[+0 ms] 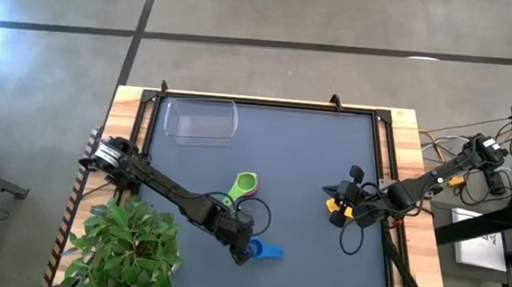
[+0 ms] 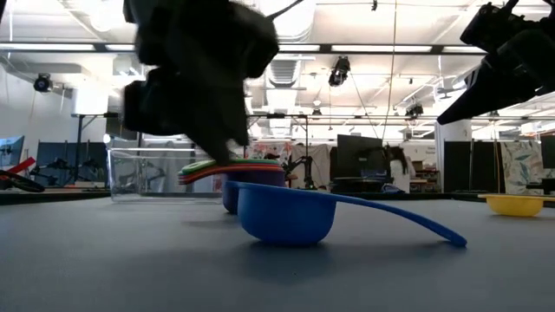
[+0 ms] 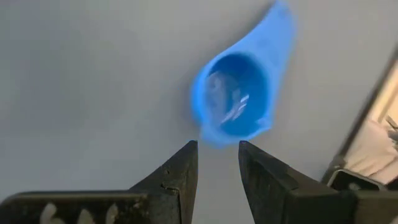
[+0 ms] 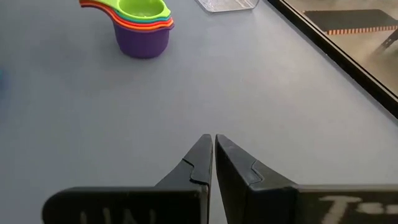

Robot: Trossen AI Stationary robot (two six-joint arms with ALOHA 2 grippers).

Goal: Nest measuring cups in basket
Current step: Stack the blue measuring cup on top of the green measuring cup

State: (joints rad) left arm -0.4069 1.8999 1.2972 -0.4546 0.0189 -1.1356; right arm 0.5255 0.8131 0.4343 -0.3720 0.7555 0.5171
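Left pincer (image 3: 217,163), fingers slightly apart and holding nothing, hovers just beside the blue measuring cup (image 1: 266,250). The cup stands upright on the counter (image 1: 310,158), bowl nearest the pincer, handle pointing away. Right pincer (image 4: 214,155) is closed, empty, well apart.

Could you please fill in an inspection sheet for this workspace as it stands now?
Surface: dark grey table mat in a wooden frame.
Job's things: clear plastic rectangular basket at the far left, nothing seen in it; nested stack of plastic measuring cups, purple at the bottom, green on top, standing mid-table outside the basket; blue plastic measuring cup alone on the mat near the front; yellow plastic measuring cup lying by the right arm.
Clutter: leafy green plant at the front left corner.
Grippers: left gripper partly open just short of the blue cup, holding nothing; right gripper shut, empty.
Cables: black cable loop hanging from each arm's wrist.
Surroundings: concrete floor, equipment beside the table.
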